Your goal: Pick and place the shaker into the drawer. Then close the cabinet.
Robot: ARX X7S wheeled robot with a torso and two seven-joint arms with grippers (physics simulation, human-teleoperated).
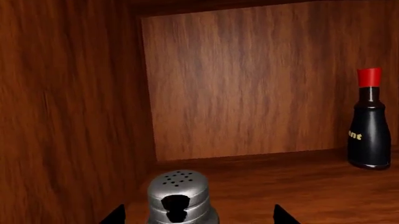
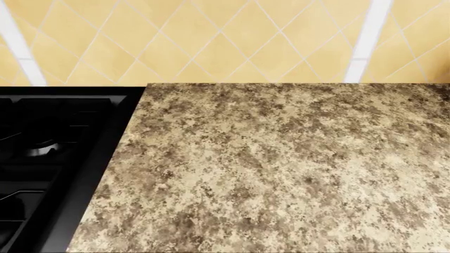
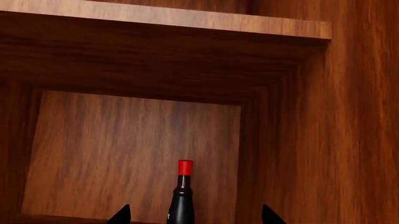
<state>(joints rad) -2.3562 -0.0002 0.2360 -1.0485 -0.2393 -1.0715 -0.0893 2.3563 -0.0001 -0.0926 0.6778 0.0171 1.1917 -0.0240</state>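
Left gripper (image 1: 196, 217) spread around domed silver metal shaker (image 1: 181, 198) in reddish-brown wooden cabinet (image 1: 249, 84) | right gripper (image 3: 194, 215) spread near red-capped black bottle (image 3: 181, 200) | I judge release, closing remain.

A steel shaker (image 1: 181, 198) stands upright between the left gripper's (image 1: 198, 217) spread fingertips, a dark bottle (image 1: 369, 128) well apart.

Looks like a home kitchen: there's a speckled brown granite countertop (image 2: 281, 168) butted right up against a black gas stove (image 2: 49, 158), with a yellow diamond-tiled wall (image 2: 211, 37) behind them. Both wrist views look into reddish-brown wood cabinet insides (image 1: 237, 84) holding pantry stuff, a metal shaker (image 1: 181, 198) and a dark sauce bottle (image 1: 369, 123) with a red cap.
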